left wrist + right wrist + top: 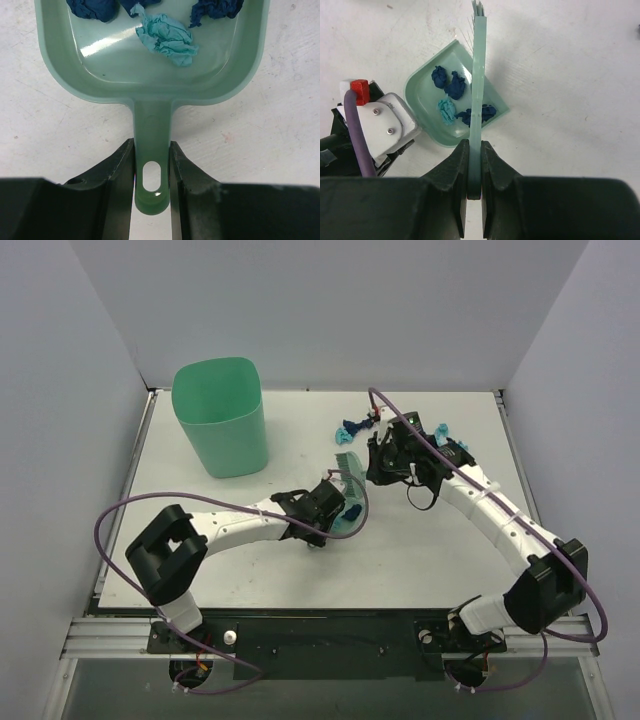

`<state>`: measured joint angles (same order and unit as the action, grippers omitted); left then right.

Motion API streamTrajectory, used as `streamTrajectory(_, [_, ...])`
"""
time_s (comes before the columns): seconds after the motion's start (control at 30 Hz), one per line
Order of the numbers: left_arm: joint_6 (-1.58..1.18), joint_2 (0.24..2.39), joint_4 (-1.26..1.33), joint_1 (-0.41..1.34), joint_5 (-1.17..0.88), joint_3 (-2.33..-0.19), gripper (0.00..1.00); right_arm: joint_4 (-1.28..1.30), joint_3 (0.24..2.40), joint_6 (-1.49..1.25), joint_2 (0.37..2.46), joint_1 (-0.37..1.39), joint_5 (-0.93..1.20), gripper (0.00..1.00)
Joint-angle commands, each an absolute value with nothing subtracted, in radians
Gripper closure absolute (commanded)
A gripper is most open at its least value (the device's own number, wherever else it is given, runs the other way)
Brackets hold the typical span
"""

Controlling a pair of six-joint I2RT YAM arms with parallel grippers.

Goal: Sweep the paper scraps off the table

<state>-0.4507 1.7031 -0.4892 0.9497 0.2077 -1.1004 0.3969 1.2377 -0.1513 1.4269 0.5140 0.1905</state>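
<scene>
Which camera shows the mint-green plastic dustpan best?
The right wrist view: nearly the whole mint-green plastic dustpan shows, paper scraps inside, only the thin mint-green brush crossing it. The left wrist view crops its front but shows its handle between the left fingers. The top view shows it small.

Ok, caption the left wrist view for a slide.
Left gripper clamps the handle of the mint dustpan; navy and turquoise paper scraps lie inside, table beneath.

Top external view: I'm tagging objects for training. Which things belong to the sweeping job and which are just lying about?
Job: paper scraps, some already in the dustpan; brush; table; left tool shut on the dustpan handle; right tool shut on the brush; bin, probably for dumping.
Not the job: purple cables; surrounding walls.
</scene>
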Motion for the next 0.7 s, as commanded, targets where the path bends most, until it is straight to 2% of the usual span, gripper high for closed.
streamTrajectory(0.0, [-0.465,1.614,-0.396,0.953,0.270,-1.098,1.00,0.414,1.310,-0.225,1.327,0.515,0.095,1.00])
streamTrajectory(0.17, [-0.465,1.560,-0.425,0.946,0.287,-1.135,1.00,0.455,1.322,-0.331,1.246,0.482,-0.076,1.00])
streamTrajectory(0.4, [-0.491,1.503,-0.529,0.890,0.285,-1.281,1.00,0.459,1.223,-0.451,1.125,0.377,-0.155,1.00])
streamTrajectory(0.67, [-0.517,1.496,-0.610,0.746,0.195,-1.486,1.00,0.456,1.092,-0.479,1.065,0.371,-0.140,1.00])
